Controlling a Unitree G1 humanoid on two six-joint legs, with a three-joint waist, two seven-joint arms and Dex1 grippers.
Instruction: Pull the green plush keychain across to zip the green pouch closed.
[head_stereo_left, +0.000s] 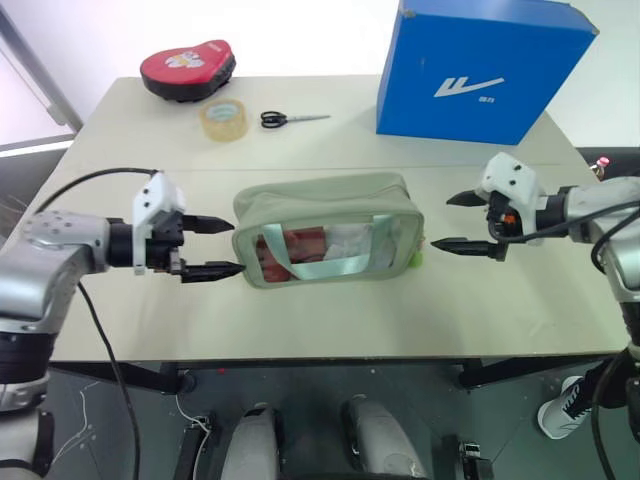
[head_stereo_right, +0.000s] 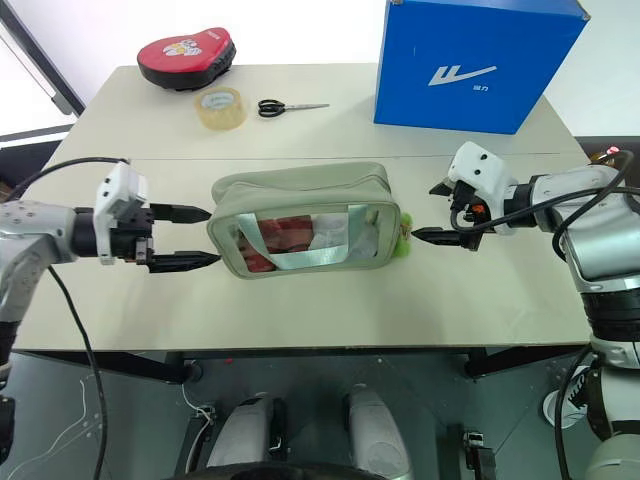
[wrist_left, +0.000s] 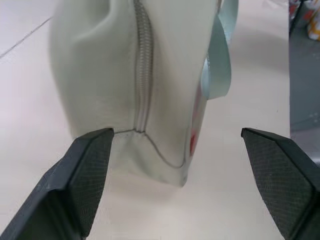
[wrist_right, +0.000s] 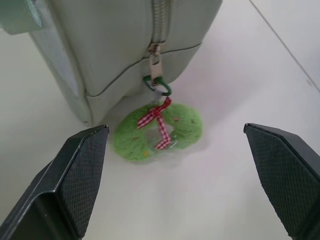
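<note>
Green pouch (head_stereo_left: 325, 230) lies mid-surface, zipper run fully over to its right end. Green plush keychain (wrist_right: 156, 131) hangs off the zipper pull on a small ring and rests flat on the surface (head_stereo_left: 330, 315) at that end, red-checked ribbon on it. Left gripper (head_stereo_left: 210, 247) just off the pouch's left end, jaws apart, holding nothing. Right gripper (head_stereo_right: 438, 211) just off the keychain end, jaws apart, empty. Far side of the pale surface: red case (head_stereo_left: 188, 68), tape roll (head_stereo_left: 224, 119), scissors (head_stereo_left: 292, 119), blue box (head_stereo_left: 480, 68). Dark floor below the near edge.
</note>
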